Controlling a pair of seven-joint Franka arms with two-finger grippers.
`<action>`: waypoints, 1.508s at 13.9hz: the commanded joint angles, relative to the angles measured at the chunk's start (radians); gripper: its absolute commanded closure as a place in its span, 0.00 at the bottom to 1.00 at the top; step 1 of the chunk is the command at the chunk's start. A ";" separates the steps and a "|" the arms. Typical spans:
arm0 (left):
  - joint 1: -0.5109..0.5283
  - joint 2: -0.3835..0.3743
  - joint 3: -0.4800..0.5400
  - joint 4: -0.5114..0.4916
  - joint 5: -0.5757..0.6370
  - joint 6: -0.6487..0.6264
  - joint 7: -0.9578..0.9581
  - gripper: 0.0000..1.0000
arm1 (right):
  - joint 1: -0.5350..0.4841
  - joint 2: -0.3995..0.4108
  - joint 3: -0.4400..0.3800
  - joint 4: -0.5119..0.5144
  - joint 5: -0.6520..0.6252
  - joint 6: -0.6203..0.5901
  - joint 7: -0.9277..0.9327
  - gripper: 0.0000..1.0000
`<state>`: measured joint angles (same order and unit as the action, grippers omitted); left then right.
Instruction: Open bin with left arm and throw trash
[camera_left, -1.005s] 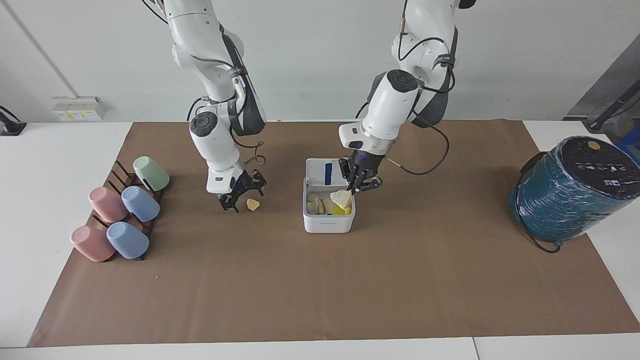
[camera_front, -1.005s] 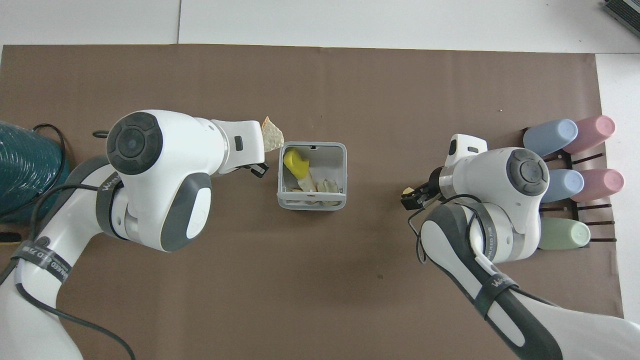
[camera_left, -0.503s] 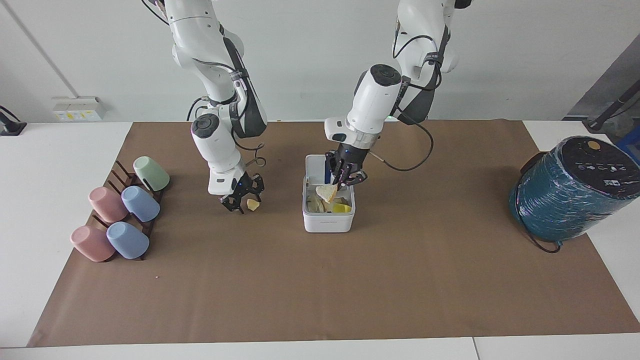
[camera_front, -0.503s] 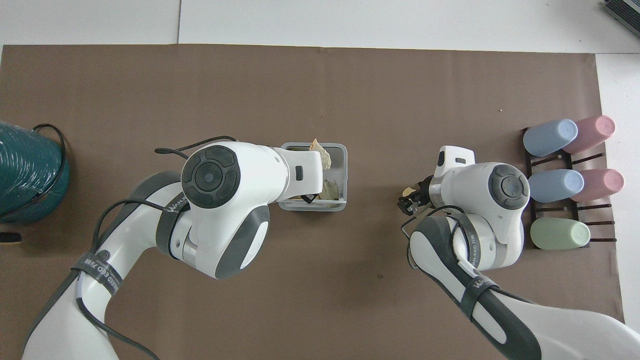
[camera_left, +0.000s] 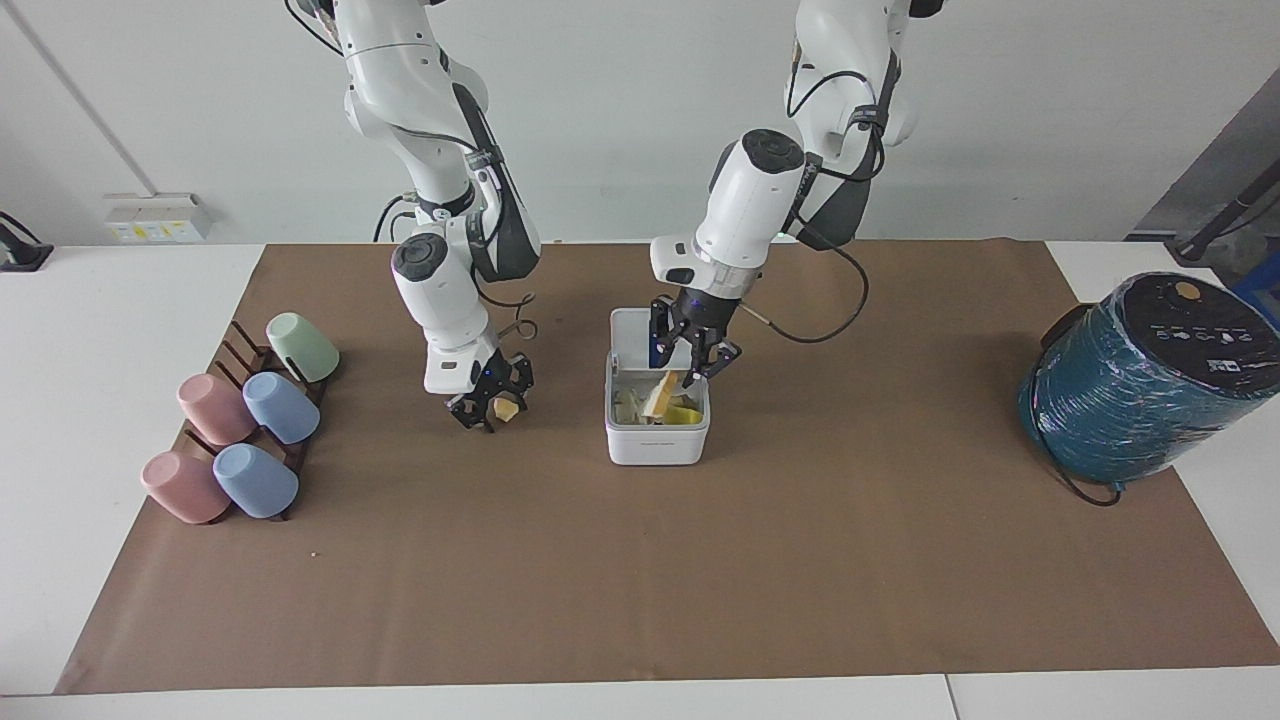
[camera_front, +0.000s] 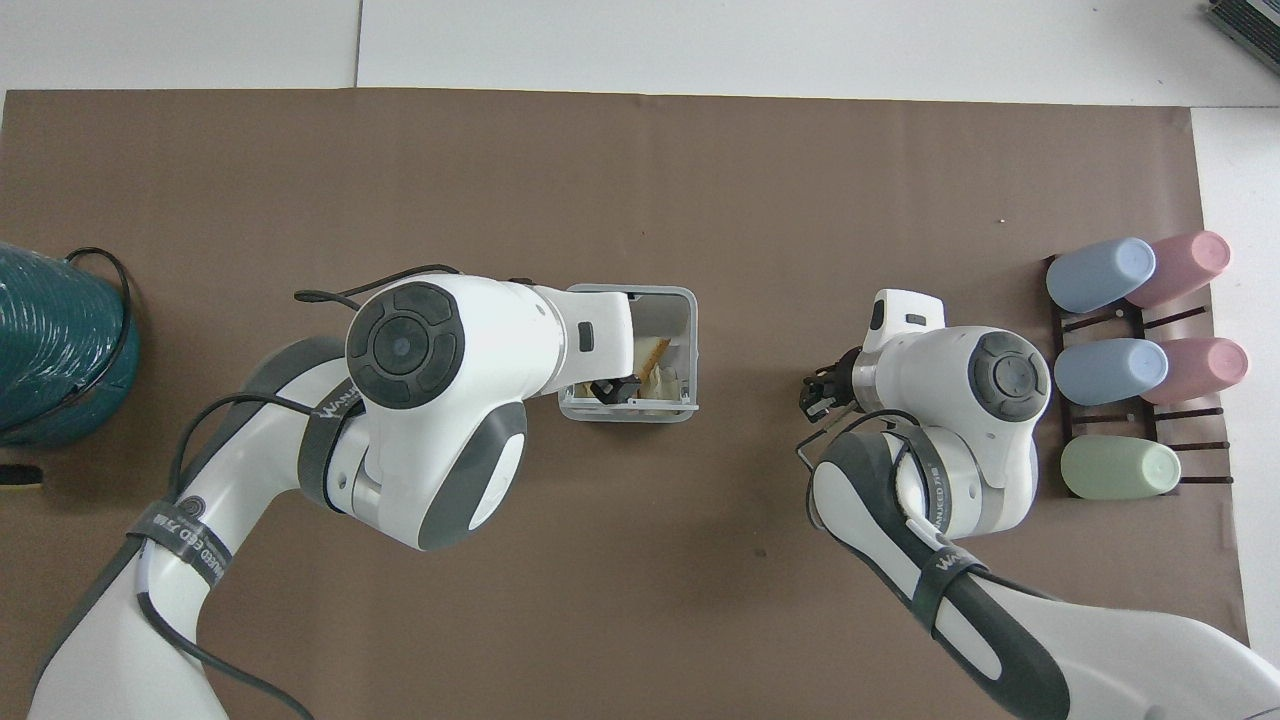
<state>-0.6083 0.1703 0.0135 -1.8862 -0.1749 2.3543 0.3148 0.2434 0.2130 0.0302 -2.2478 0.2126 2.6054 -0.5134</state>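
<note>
The white bin (camera_left: 657, 443) stands mid-table with its lid (camera_left: 633, 338) raised; it also shows in the overhead view (camera_front: 690, 345). My left gripper (camera_left: 690, 358) hangs open just over the bin's mouth. The white bread slice (camera_left: 662, 392) stands tilted inside the bin, free of the fingers, and shows in the overhead view (camera_front: 655, 356). The bright yellow piece (camera_left: 686, 413) lies in the bin beside it. My right gripper (camera_left: 490, 408) is low on the mat, closing around the pale-yellow chunk (camera_left: 507, 410). The overhead view hides that chunk.
A rack of pastel cups (camera_left: 240, 430) lies at the right arm's end of the mat, seen too in the overhead view (camera_front: 1130, 340). A big teal cylinder (camera_left: 1140, 380) stands at the left arm's end. A brown mat (camera_left: 640, 580) covers the table.
My left gripper carried the bread slice over the bin and opened; the slice dropped inside. My right gripper moved down onto the pale-yellow chunk.
</note>
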 joint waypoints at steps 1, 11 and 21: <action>0.030 -0.058 0.006 0.004 0.020 -0.085 -0.008 0.00 | -0.003 0.016 0.002 0.025 -0.015 -0.011 0.055 1.00; 0.450 -0.275 0.008 0.001 0.044 -0.484 -0.017 0.00 | -0.004 -0.018 0.013 0.361 0.022 -0.344 0.477 1.00; 0.492 -0.131 0.008 0.360 0.132 -0.707 -0.126 0.00 | 0.227 0.117 0.033 0.484 0.206 -0.077 0.908 1.00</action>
<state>-0.1172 -0.0296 0.0321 -1.6461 -0.0777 1.7358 0.2429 0.4742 0.2940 0.0618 -1.7806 0.3978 2.5122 0.3855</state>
